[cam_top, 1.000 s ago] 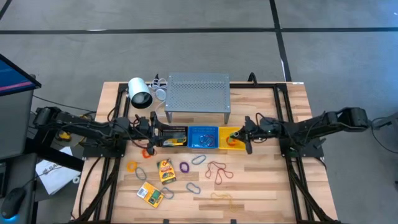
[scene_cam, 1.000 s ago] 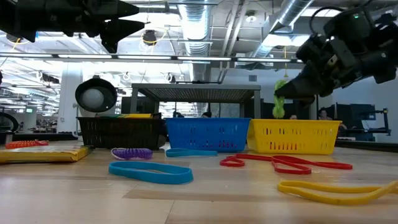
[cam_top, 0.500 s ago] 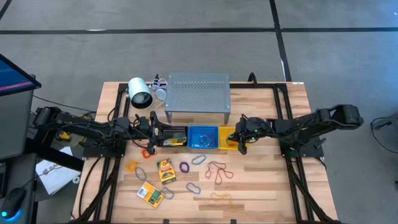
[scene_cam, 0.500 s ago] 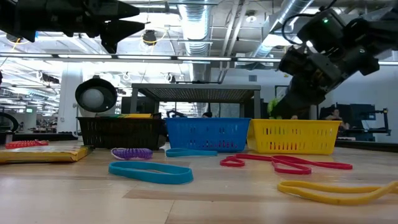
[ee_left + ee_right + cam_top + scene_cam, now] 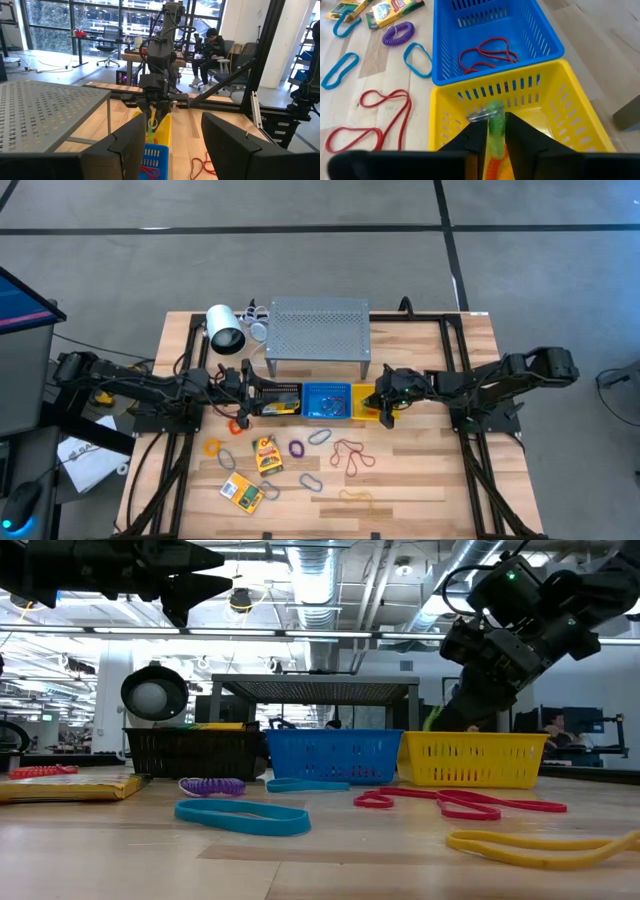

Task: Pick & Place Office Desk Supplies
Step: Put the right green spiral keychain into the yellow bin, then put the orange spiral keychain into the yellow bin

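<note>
Right claw (image 5: 496,131) opening to release a green coiled band (image 5: 495,116), long axis running straight out from the fingertips, down into the yellow basket (image 5: 570,107). Left claw (image 5: 243,387) apart, holding nothing, over the black basket (image 5: 275,399). No legible writing.

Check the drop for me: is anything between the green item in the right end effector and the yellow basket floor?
Yes, there is something. The right end effector is releasing the green item already inside the yellow basket, above something orange lying on its floor.

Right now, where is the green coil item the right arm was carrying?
The green coil sits between the right end effector fingers, low inside the yellow basket, right of the blue basket in the high view.
</note>
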Tool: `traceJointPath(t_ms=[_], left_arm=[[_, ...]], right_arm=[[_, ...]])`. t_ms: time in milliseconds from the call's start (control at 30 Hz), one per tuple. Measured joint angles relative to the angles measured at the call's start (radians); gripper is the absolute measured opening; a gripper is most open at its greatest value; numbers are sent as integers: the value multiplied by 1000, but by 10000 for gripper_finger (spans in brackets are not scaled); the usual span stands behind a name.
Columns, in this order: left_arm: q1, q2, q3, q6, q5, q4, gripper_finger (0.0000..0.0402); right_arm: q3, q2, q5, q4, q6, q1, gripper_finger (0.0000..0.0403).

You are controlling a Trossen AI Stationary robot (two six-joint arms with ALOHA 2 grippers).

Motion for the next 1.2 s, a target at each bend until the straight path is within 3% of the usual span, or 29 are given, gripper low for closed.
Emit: traceJointPath(t_ms=[567, 767, 1033, 1200], left_arm=[[0, 0, 0, 11, -15, 0, 185], [0, 0, 0, 11, -21, 9, 185], [0, 0, 1, 11, -21, 101, 186], [0, -1, 1, 11, -21, 108, 186]], right_arm=[[0, -41, -100, 10, 0, -54, 184], [0, -203, -100, 11, 0, -63, 200], [0, -470, -103, 42, 3, -37, 195], [0, -573, -103, 40, 4, -15, 194]])
